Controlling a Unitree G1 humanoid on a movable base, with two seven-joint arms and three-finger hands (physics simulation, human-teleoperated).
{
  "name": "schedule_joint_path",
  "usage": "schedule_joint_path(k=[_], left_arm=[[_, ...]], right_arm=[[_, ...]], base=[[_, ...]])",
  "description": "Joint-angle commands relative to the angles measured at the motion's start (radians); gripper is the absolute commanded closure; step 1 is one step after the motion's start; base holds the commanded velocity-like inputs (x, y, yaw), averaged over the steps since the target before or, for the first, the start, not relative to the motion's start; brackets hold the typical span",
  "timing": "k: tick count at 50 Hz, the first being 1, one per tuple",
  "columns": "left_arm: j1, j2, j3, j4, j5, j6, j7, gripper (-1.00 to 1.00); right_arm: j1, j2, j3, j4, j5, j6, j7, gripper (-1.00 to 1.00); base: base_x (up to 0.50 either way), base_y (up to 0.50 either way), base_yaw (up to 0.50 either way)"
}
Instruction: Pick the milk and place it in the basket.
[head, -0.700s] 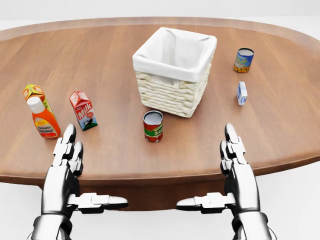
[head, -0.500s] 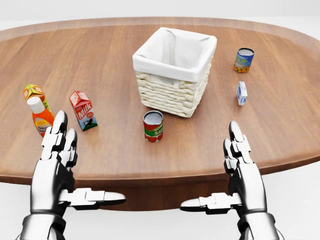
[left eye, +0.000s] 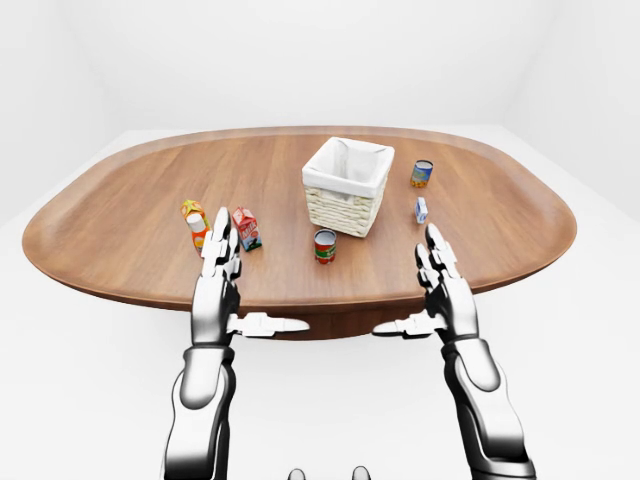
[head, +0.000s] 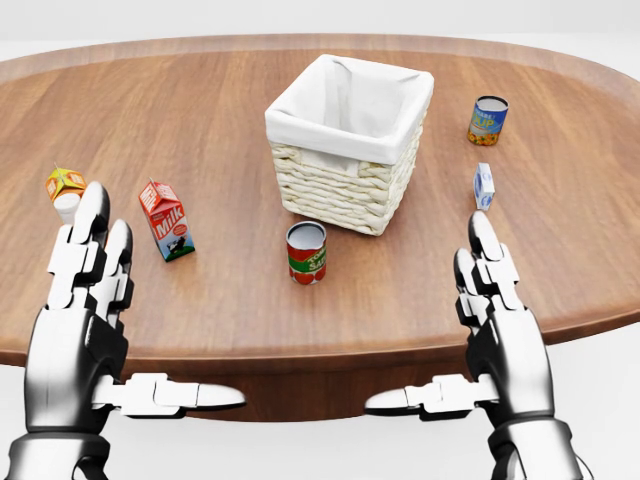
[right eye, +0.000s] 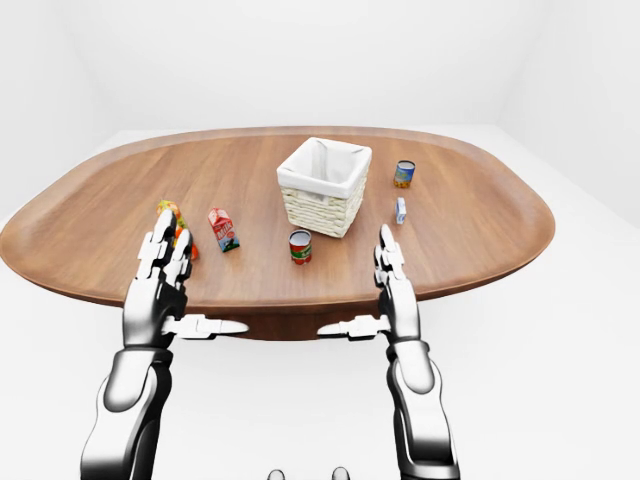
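Currently: approach step, both hands empty, nothing grasped.

Fingers of left hand (head: 85, 320) extended and spread, thumb out sideways; same posture on right hand (head: 500, 330); no contact with any item. Positioned at lower edge of head view, over near rim of table (head: 560, 250). Milk carton (head: 166, 220) upright on table, just right of left fingertips in head view, well left of basket (head: 350, 140). Judged next move: carry left hand right and forward to carton, close around its sides, lift clear, transfer over basket rim, release. Risk judged: knocking orange bottle (left eye: 197, 231) and small carton (head: 64, 183), both partly hidden behind left fingers. Count: one milk carton, one basket, two cans — red (head: 306, 252) and blue (head: 487, 120) — one small blue-white box (head: 483, 186), one bottle, one small orange carton.
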Motion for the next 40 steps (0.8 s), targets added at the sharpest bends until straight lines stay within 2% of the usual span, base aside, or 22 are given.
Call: schedule_joint_path(k=[1, 20, 40], left_arm=[[0.005, 0.000, -0.001, -0.024, 0.018, 0.000, -0.007, -1.00], [0.003, 0.000, 0.004, 0.000, 0.024, 0.000, -0.008, -1.00], [0.006, 0.002, 0.009, -0.020, 0.024, 0.000, -0.012, -1.00]], right_arm=[[-0.004, 0.000, 0.001, -0.046, 0.006, 0.000, 0.008, -1.00], [0.005, 0.003, 0.004, -0.048, 0.020, 0.000, 0.014, -1.00], [0.013, 0.003, 0.006, -0.058, 0.026, 0.000, 0.018, -1.00]], base=[[0.00, 0.00, 0.00], [0.13, 0.00, 0.00], [0.22, 0.00, 0.00]])
